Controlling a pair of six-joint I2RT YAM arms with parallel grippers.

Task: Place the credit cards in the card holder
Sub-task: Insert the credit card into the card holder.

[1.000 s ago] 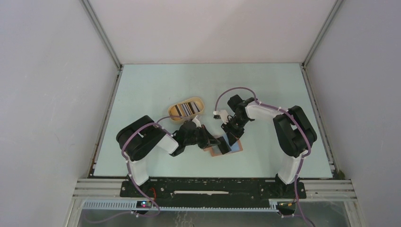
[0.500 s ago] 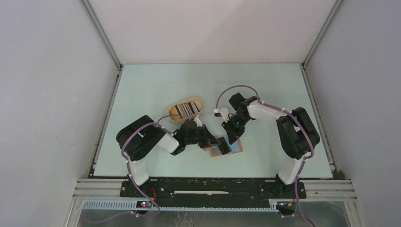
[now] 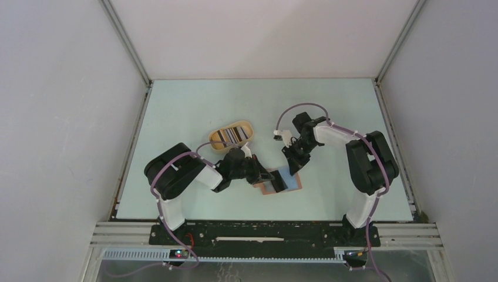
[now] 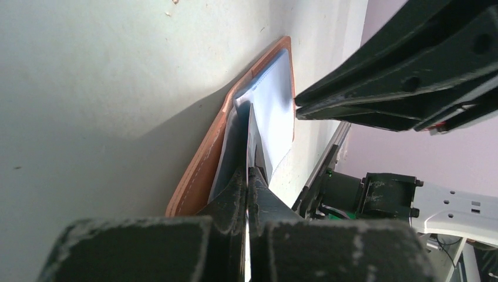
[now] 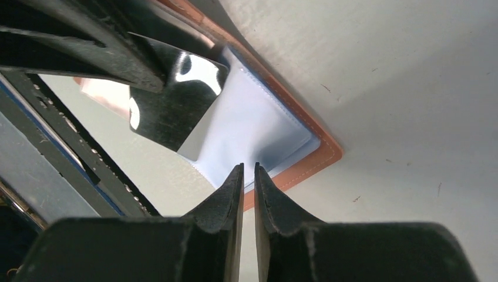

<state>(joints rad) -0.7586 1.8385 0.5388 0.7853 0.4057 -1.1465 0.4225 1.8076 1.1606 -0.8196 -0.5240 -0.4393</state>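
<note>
R tool (image 5: 246, 170) backed off card holder (image 5: 252, 129), jaws slightly apart, empty; L tool (image 4: 249, 170) clamps card (image 5: 170, 100) (depth unclear): insertion unfinished.

One card holder (image 3: 293, 183), one oval tray (image 3: 214, 144) of several cards (image 3: 231, 136), two arms (left (image 3: 179, 176), right (image 3: 367, 161)).

No legible text — anywhere in view

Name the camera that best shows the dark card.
Right wrist: the dark card shows its glossy face above the card holder. Left wrist shows only its thin edge in the left gripper; the top view, a small dark patch.
</note>
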